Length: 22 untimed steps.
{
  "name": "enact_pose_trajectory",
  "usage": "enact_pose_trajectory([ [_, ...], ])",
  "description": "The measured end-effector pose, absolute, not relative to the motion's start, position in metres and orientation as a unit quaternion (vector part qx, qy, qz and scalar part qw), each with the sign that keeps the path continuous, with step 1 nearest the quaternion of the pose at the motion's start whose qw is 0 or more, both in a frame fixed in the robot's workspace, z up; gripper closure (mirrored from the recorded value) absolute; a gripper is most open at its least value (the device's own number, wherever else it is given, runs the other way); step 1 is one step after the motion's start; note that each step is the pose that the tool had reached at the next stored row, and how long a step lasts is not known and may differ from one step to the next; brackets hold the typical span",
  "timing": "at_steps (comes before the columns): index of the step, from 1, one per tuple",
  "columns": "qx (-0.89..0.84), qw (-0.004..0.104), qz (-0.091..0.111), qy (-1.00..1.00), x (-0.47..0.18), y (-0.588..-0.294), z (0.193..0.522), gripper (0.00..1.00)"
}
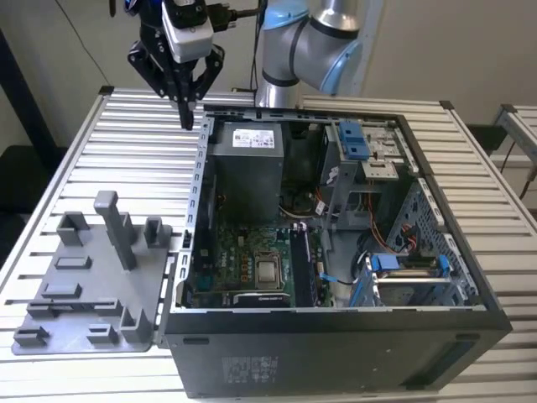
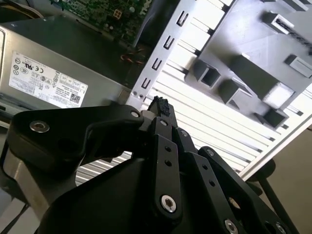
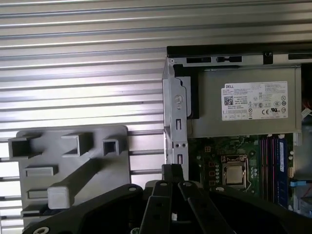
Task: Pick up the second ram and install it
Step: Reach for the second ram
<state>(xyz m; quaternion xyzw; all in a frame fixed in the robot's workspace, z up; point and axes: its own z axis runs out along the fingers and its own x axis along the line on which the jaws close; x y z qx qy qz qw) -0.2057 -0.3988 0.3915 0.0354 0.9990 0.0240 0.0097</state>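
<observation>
— How many of each?
— One claw [image 1: 186, 116], one open case [image 1: 336, 353], one grey tray [image 1: 84, 294], one chip [image 1: 268, 270].
— The claw?
— Fingers pinched together, nothing between them.
— The ram?
— A long dark stick, the ram [image 1: 304, 267], stands in the slots just beside the chip, on the exterior view's right of it; how many sticks sit there I cannot tell.
— Surface?
— A slatted metal desk [image 1: 126, 159], pale wall behind.
— Room to move?
— The claw hangs over bare slats just outside the case's far corner, well apart from the tray; the tray lies just beside the case wall
</observation>
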Motion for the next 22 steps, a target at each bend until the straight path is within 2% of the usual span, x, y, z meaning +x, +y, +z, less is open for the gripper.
enact_pose_trajectory([
  [22, 0.035, 0.010, 0.024, 0.999, -0.245, -0.399, 0.392, 0.89],
])
